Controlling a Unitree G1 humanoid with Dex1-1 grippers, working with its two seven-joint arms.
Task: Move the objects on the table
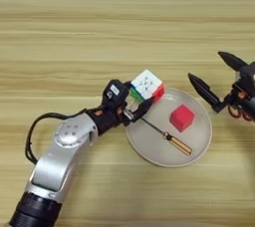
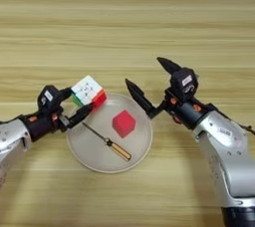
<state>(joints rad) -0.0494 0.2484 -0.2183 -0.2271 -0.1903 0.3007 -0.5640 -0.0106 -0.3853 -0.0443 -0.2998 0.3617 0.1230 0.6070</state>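
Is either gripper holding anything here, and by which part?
The left gripper pinches the puzzle cube by its lower left side; the right gripper is open, empty.

My left fingers (image 1: 141, 106) cover the puzzle cube (image 1: 147, 84)'s lower faces; something red (image 1: 238, 113) behind my right wrist stays unidentifiable.

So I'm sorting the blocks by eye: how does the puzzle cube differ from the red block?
The puzzle cube shows white, green and red faces; the red block is plain red. The puzzle cube is held by the left gripper at the plate's rim; the red block rests free inside the plate. The puzzle cube looks larger. Both are cube-shaped.
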